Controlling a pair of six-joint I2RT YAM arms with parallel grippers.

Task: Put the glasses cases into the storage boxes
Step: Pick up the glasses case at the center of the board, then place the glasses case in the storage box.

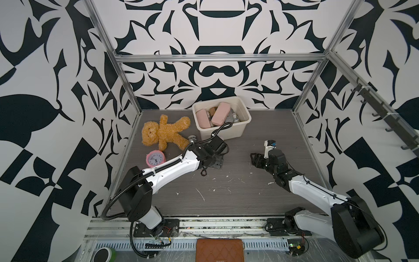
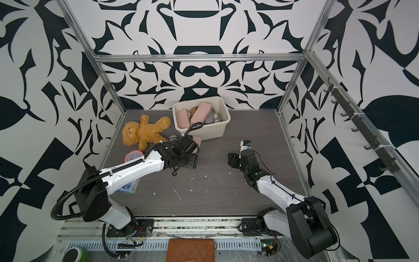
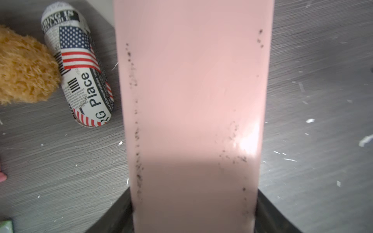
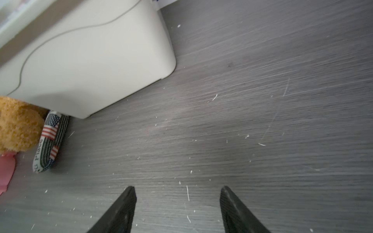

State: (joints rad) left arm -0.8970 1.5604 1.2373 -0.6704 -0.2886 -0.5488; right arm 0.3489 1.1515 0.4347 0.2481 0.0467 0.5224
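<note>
Grey wood-look table [image 1: 249, 192] sits inside black & white swirly walls. In both top views a cream-white plastic tub [image 1: 226, 133] w/ a rolled rim stands at the back, near the middle. 2 long rounded pink cases [image 1: 220, 113] lie in it, w/ a newspaper-print case [image 1: 234, 116] squeezed beside them. Fuzzy tan teddy bear [image 1: 163, 132] lies face up left of the tub, and a round pink alarm clock [image 1: 155, 158] sits just beside it. One more newspaper-print glasses case [image 1: 192, 138], short and rounded, lies on the table btwn the bear's leg and the tub. Left arm [image 1: 174, 166] reaches to the spot just in front of the tub. In a top view a bit of a smooth pink glasses case [image 2: 197, 141] peeks out past its wrist. Right arm [image 1: 313, 188] stretches over bare table, apart from the tub.

Left wrist view: left claw [image 3: 193, 199] is holding the pink glasses case [image 3: 191, 90] by its long sides, one dark finger [image 3: 121, 215] pressed on each edge (can't tell if it's off the table). Small black specks dot the case. Newspaper-print glasses case [image 3: 78, 66], w/ flag pics on it, lies beside it, right up against the teddy bear [image 3: 24, 66].

Right wrist view: right claw [image 4: 177, 188] is wide; only bare table shows btwn its 2 black fingers [image 4: 125, 211]. Tub wall [image 4: 90, 66] is ahead, and the newspaper-print glasses case [image 4: 50, 141] lies by the tub's corner next to the teddy bear [image 4: 18, 125].
</note>
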